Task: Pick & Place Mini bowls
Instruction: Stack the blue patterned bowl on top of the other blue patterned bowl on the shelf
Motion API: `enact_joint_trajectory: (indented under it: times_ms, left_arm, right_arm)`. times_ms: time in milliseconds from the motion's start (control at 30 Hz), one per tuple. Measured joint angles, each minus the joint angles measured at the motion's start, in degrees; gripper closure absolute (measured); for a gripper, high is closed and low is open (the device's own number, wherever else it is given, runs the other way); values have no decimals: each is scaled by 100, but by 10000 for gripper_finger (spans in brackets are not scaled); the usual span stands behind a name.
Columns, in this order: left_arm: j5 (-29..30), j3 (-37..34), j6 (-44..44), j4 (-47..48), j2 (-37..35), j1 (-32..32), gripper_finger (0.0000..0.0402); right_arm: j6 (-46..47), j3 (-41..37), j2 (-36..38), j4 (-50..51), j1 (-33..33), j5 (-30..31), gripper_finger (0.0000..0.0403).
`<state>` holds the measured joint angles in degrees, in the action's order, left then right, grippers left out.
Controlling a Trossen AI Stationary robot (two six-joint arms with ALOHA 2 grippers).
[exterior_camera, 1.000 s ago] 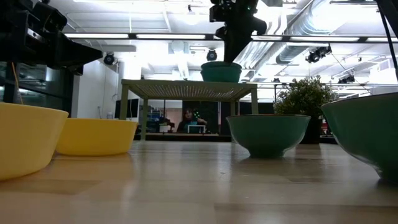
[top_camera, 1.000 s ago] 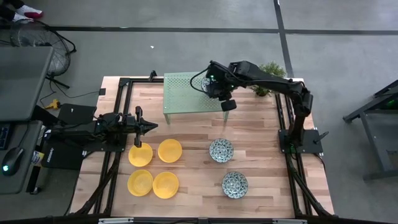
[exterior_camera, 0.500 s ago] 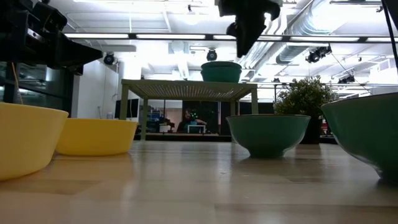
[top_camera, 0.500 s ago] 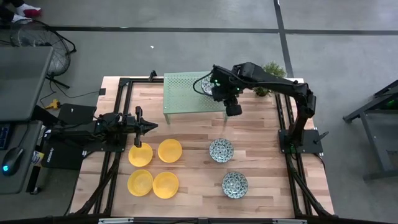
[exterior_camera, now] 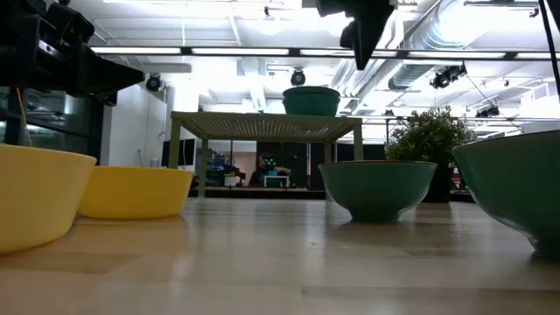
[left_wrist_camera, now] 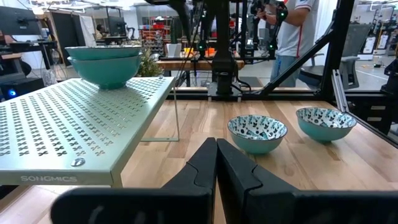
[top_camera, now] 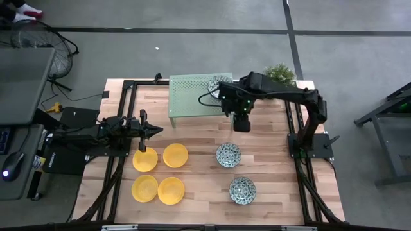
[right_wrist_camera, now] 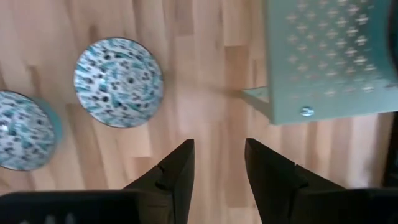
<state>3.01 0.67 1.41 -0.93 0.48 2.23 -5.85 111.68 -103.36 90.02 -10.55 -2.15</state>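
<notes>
Two patterned mini bowls sit stacked on the pale green rack (top_camera: 199,96), the stack (top_camera: 216,84) near its far right corner, also the stack (left_wrist_camera: 102,62) in the left wrist view. Two more patterned bowls (top_camera: 228,154) (top_camera: 243,189) rest on the table. Several yellow bowls (top_camera: 175,154) (top_camera: 145,160) (top_camera: 144,188) stand on the left half. My right gripper (top_camera: 241,122) (right_wrist_camera: 219,149) hangs open over bare wood between the rack and the nearer patterned bowl (right_wrist_camera: 118,73). My left gripper (top_camera: 154,130) (left_wrist_camera: 216,146) is shut, level, beside the yellow bowls.
A small potted plant (top_camera: 280,72) stands at the far right corner, to the right of the rack. Black frame rails (top_camera: 290,128) run along both sides of the table. Bare wood lies between the rack's near edge and the rows of bowls. A person (left_wrist_camera: 295,31) stands beyond the table.
My right gripper has drawn away from the stack on the rack, swinging level toward the table's near and right side, past the rack's near right corner. The stacked bowls have stayed on the rack. My left arm has kept still.
</notes>
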Motion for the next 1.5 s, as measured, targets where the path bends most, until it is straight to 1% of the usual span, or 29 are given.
enact_joint_trajectory:
  times_ms: [233,333,467,533,633,833,967,1167,1300,1400,1500]
  left_arm:
    - [0,0,0,0,1,0,395]
    - [0,0,-2,-1,1,0,395]
    - [0,0,-1,-2,1,-1,395]
    - [0,0,-2,-2,-1,0,395]
    - [0,0,0,-2,1,-1,395]
    - [0,0,-2,0,1,-1,395]
    - [0,0,-2,-1,0,0,395]
    - [0,0,0,-2,1,-1,395]
    - [0,0,-2,-1,1,0,395]
    - [0,0,-2,0,-1,-1,395]
    - [0,0,-2,-2,1,0,395]
  right_arm:
    - [990,0,20,-2,423,-40,273]
    - [1499,-163,51,-3,621,-42,273]
    - [2171,-915,319,-44,851,-37,273]
    - [2476,-1368,535,-241,970,-9,273]
    - [2871,-2043,850,-828,1150,-95,273]
    - [3584,-3307,1369,-1980,1516,-613,273]
    - [4735,-3997,1529,-2371,1718,-380,273]
    - [5934,-4724,1653,-3388,1887,-33,273]
    - [6853,-4881,1655,-3740,1969,106,273]
    - [7487,-4933,1655,-3735,2023,349,273]
    - [7856,-4972,1625,-3842,2042,437,272]
